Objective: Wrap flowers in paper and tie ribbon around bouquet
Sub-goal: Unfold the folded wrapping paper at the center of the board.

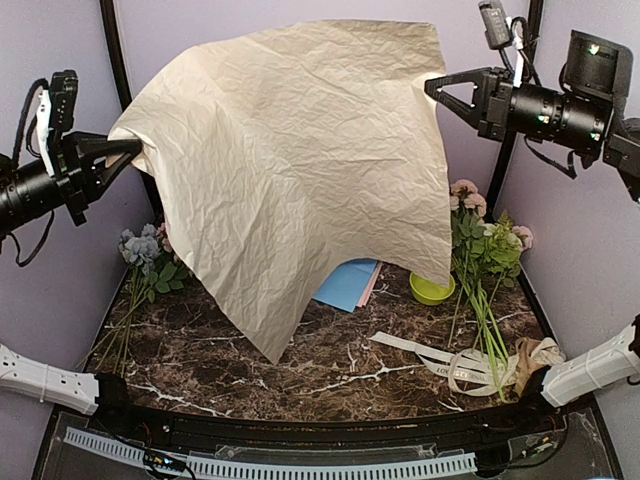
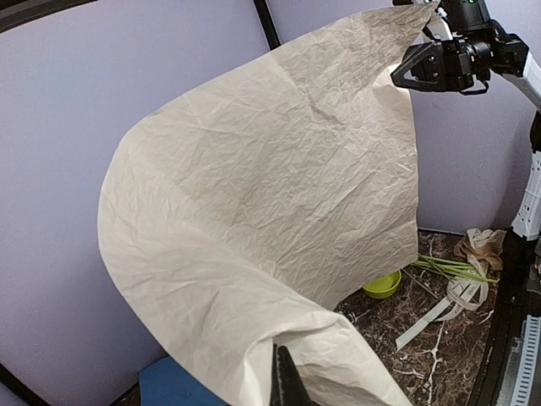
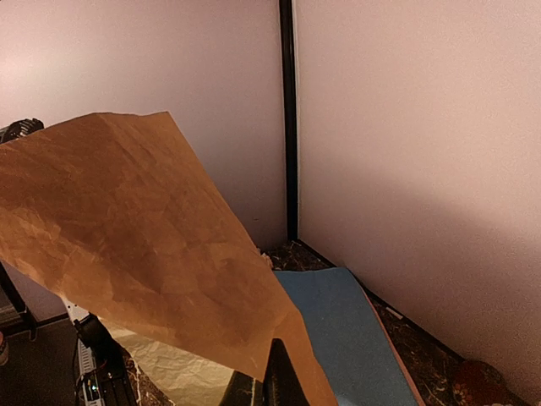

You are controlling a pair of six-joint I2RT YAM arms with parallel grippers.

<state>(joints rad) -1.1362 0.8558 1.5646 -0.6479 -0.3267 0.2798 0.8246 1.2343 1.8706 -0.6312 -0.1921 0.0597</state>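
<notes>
Left claw (image 1: 135, 148) at 9 o'clock and right claw (image 1: 432, 88) at 2 o'clock are both pressed together, each pinching a corner of the paper (image 1: 290, 160). The sheet is hanging in the air, spread between them with its pale side toward the top camera and its low point dangling over the surface (image 1: 330, 372) near 6 o'clock. The flowers (image 1: 482, 245) are lying at 4 o'clock and the ribbon (image 1: 440, 357) at 5 o'clock, both unwrapped. Step looks like laying the paper flat. To do it well, keep both corners level and taut and bring them down together. Aim for the middle so the sheet is not draping over the flowers, the green bowl (image 1: 430, 291) or the light blue sheet (image 1: 345, 286).
</notes>
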